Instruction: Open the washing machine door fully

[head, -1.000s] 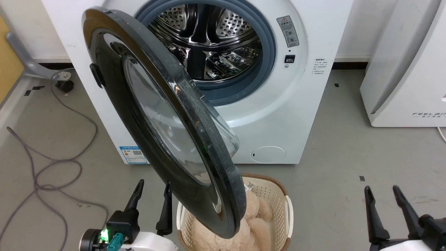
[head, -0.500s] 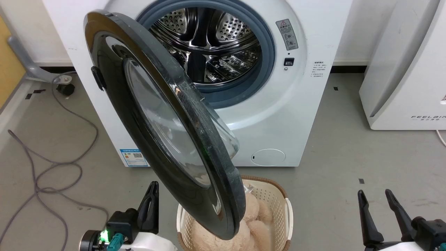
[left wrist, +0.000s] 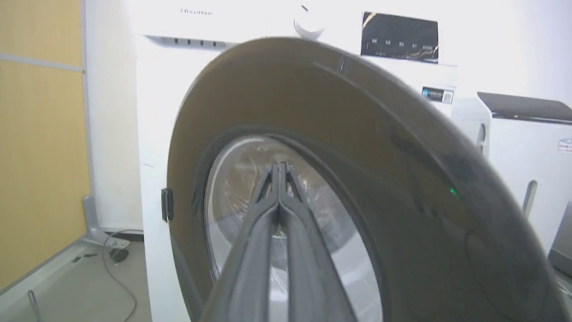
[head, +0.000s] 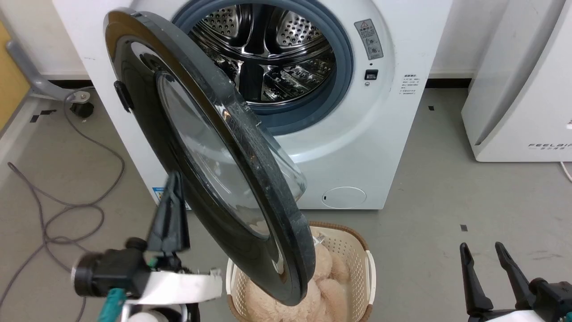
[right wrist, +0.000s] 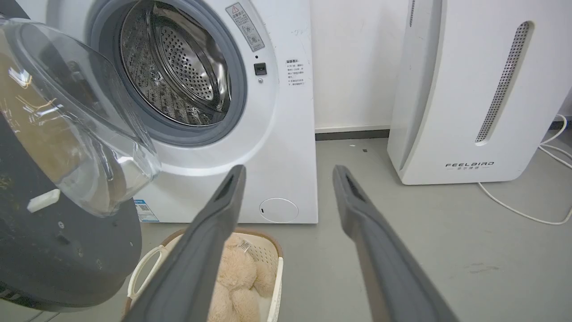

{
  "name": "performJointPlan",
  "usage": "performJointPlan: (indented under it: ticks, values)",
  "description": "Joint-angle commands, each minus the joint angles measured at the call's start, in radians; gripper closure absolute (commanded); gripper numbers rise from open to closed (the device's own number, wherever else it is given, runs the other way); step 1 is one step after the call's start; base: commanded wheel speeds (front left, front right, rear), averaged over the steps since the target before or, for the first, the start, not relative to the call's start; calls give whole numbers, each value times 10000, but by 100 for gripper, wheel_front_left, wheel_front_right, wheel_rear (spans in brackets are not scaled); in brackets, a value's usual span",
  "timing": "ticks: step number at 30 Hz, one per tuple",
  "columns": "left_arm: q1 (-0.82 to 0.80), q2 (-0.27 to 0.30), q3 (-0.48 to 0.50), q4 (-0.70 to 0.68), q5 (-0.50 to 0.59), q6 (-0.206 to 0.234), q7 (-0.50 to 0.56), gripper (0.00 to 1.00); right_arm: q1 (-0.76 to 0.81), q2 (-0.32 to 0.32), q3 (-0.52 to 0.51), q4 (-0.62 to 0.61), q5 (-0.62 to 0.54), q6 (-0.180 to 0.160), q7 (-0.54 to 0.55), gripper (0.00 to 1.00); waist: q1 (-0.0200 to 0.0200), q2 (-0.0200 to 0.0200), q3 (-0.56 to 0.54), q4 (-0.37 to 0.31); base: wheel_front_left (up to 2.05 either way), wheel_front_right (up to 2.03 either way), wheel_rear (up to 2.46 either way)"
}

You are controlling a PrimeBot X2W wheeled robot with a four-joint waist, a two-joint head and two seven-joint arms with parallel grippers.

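The washing machine door stood roughly half open. It crossed the head view from the upper left down to the lower centre, glossy face turned to the left of the frame and glass bowl bulging toward the steel drum. Its free edge hung over the laundry basket, where a beige plush toy lay.

The left gripper sat at the lower left with its fingers pressed together and nothing between them, close beside the door's outer face. In the left wrist view it aimed at the glass centre; whether it touched could not be told. The right gripper waited at the lower right, fingers spread and empty, well apart from the door.

The main risk was direction. A push from that outer side would likely swing the door back toward the drum instead of wider. Closed tips on glossy plastic or domed glass could also skid and lose the door. If the door did swing wider, the left arm lay in its path and might be pushed aside.
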Motion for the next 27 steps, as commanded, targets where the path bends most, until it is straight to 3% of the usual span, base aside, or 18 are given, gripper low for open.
performJointPlan:
  ticks: [1, 6, 12, 15, 18, 25, 27]
  values:
    - [-185, -45, -35, -627, 48, 77, -53, 100, -49, 45, 10, 35, 92, 8, -66, 0, 0, -1, -9, -17, 0, 0, 0]
    - [-304, -86, -338, -2453, -124, 17, -53, 100, -51, 45, 11, 43, 79, 8, -104, 0, 0, -1, -6, -35, 0, 0, 0]
    - [-657, -94, -1642, -3537, -29, -787, -50, 100, -81, 45, -1, 17, 27, 8, -126, 0, 0, -1, 73, 30, 0, 0, 0]
    - [-746, -83, -2221, -3597, 11, -1117, 55, 100, -89, 45, 2, 27, 32, 8, -130, 0, 0, -1, 65, 37, 0, 0, 0]
    - [-734, -94, -3462, -3553, -83, -1514, 444, 100, -88, 45, 25, 52, 33, 8, -135, 0, 0, -1, 33, 28, 0, 0, 0]
    - [-81, -107, -4972, -2966, -756, -1724, 1508, 100, -28, 45, 42, 90, -8, 8, -112, 0, 0, -1, -85, -31, 0, 0, 0]
    - [307, -82, -5443, -2496, -1210, -1770, 2276, 100, 31, 45, 25, 87, -5, 8, -100, 0, 0, -1, -116, -14, 0, 0, 0]
